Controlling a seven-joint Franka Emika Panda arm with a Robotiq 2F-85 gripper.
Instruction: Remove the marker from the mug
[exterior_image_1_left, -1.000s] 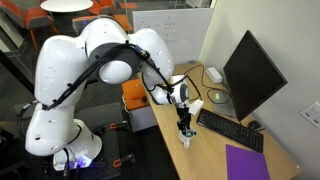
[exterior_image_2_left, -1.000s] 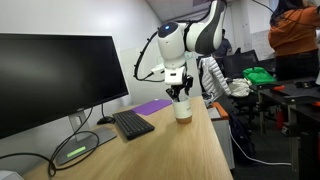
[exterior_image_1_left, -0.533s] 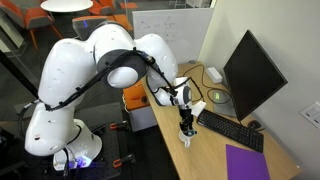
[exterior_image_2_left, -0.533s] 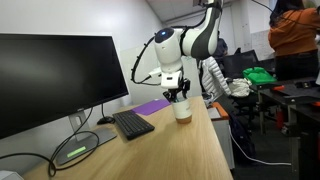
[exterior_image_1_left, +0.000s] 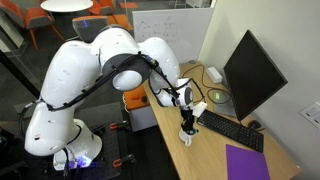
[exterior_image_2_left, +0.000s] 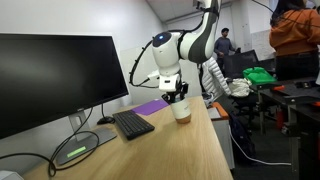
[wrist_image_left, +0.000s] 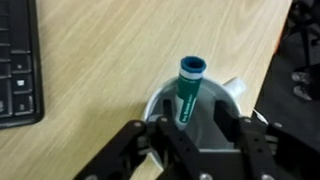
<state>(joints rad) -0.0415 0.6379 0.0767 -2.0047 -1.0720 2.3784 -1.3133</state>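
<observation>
The mug is white and stands on the wooden desk; its handle points up-right in the wrist view. The marker, with a green body and a dark cap, stands tilted inside the mug. My gripper is open just above the mug's rim, one finger on each side of the marker, and the marker is nearer one finger. In both exterior views the gripper hangs at a slant over the mug. The marker is too small to make out there.
A black keyboard lies close beside the mug. A dark monitor stands behind it. A purple mat lies on the desk. The desk's edge runs near the mug.
The arm has leaned further over the desk and the gripper has sunk a little closer to the mug. The mug and marker have tipped slightly.
</observation>
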